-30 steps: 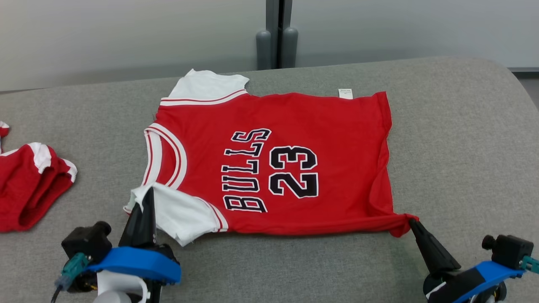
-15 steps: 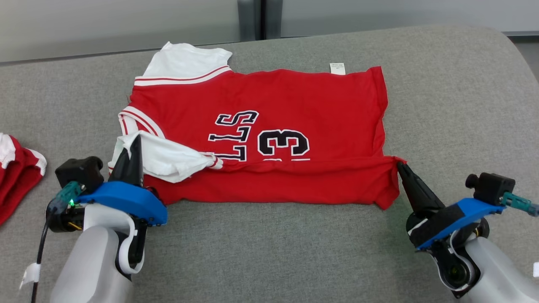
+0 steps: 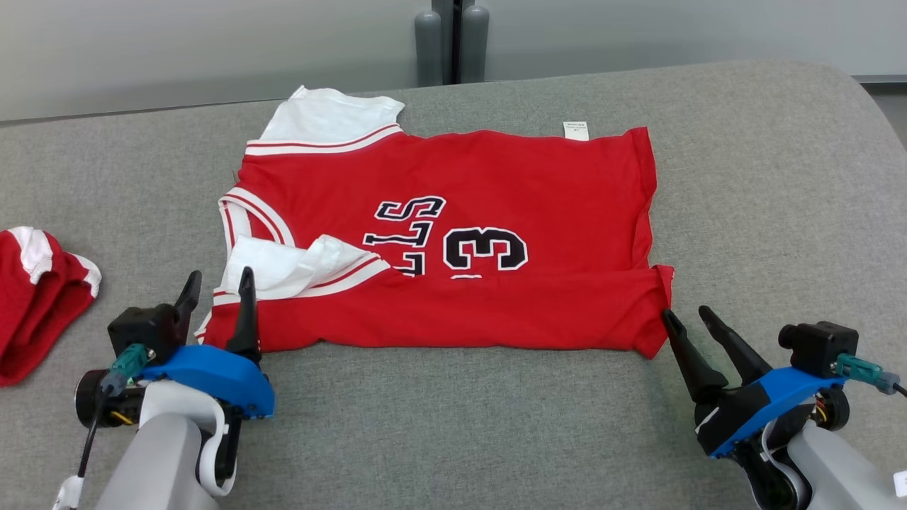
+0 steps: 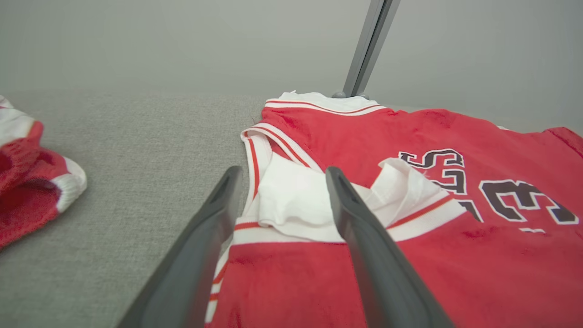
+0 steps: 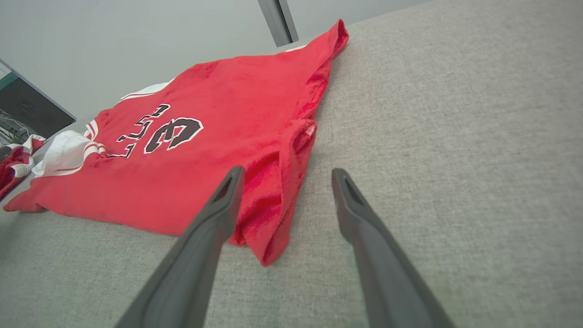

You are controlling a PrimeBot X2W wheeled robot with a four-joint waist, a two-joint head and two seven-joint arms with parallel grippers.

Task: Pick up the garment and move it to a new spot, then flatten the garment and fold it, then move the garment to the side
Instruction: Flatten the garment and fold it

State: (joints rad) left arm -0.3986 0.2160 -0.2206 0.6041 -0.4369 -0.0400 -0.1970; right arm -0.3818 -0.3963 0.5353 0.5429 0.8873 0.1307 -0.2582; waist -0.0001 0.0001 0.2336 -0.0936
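The red jersey (image 3: pixel 453 234) lies flat on the grey counter (image 3: pixel 779 212) with its near edge folded over the lettering. Its long axis runs left to right, collar end toward the left end effector (image 3: pixel 220 276) and hem end toward the right end effector (image 3: pixel 684 312). Both end effectors stand wide open and hold nothing, the left astride the near collar-side corner and the right just beside the near hem corner. Each arm is therefore about equally close to its own end, and the next fold likely needs both to reach forward together.
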